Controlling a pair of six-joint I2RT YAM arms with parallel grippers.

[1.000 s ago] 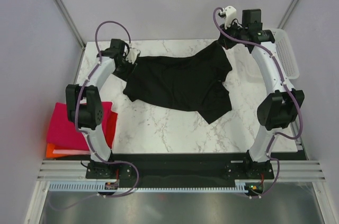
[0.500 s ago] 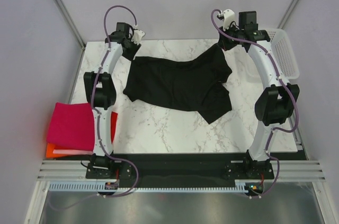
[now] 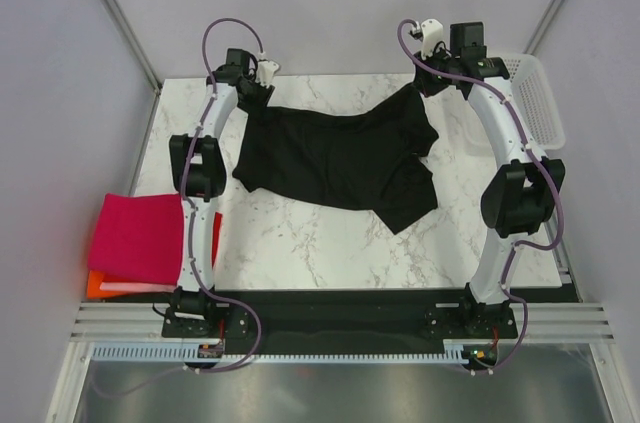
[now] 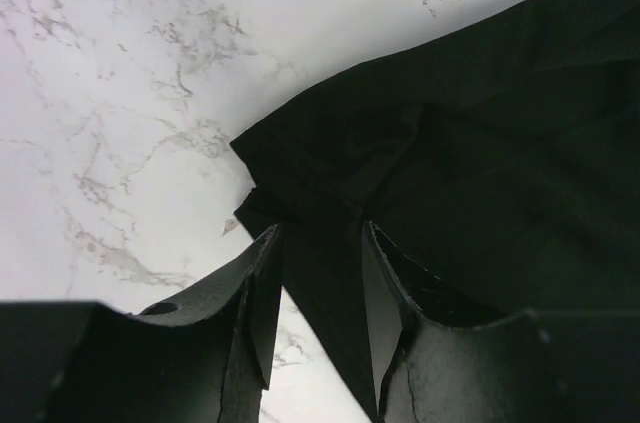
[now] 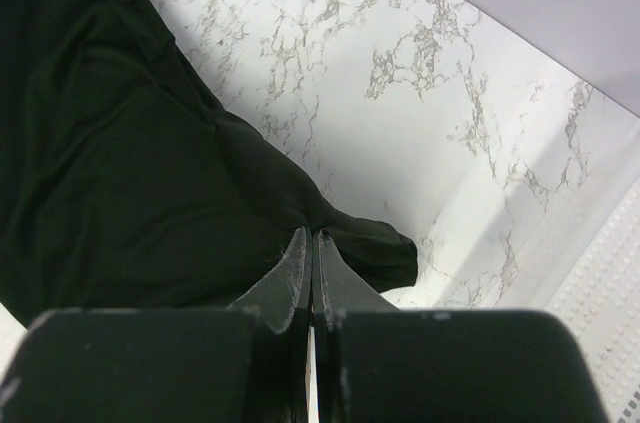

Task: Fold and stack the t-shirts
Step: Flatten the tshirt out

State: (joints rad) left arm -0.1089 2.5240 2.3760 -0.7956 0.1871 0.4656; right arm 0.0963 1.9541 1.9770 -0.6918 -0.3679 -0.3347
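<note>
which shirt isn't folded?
The black shirt: it lies spread and rumpled on the table; the others sit folded flat in the pile at left.

Black t-shirt (image 3: 340,158) lay open but rumpled across the far middle of the marble top (image 3: 300,243). Its far right corner was drawn up to a point and a loose flap stuck out toward the near right. A folded stack sat at the near left, well apart. Magenta-pink t-shirt (image 3: 135,238) lay on top as a flat rectangle. Red t-shirt (image 3: 213,243) showed along its right edge, and orange t-shirt (image 3: 95,286) peeked out underneath at the near corner.
</note>
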